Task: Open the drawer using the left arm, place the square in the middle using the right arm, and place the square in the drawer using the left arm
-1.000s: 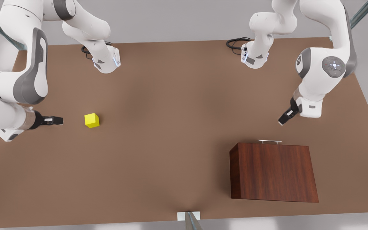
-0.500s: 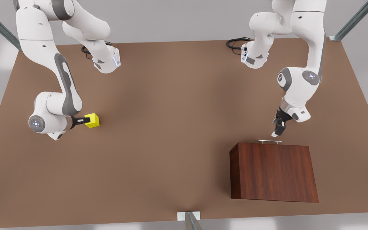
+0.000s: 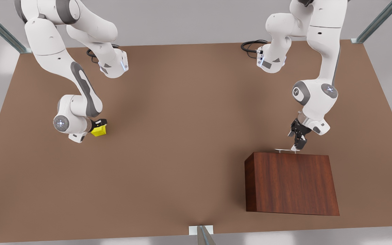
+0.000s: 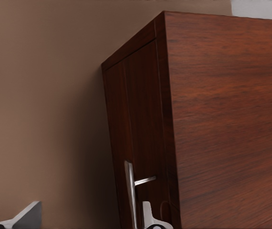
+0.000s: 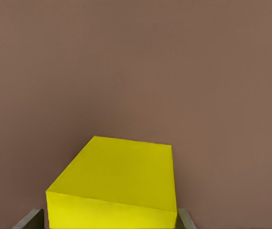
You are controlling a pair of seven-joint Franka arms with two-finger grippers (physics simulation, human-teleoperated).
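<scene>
The counter [image 3: 189, 143] carries everything. The square [image 3: 99, 131] sits on it toward the front view's left, about midway between the far and near edges. The right tool [image 3: 99, 124] is at the square, its fingers [image 5: 30, 220] on either side of it. The cabinet [image 3: 291, 183] stands on the counter toward the front view's right, nearer the near edge, well apart from the square. The drawer's handle [image 3: 287, 150] lies along the cabinet's far side. The left tool [image 3: 297, 144] is right at that handle, with one finger [image 4: 148, 217] just beside the bar. Both arm bases stand at the far edge.
</scene>
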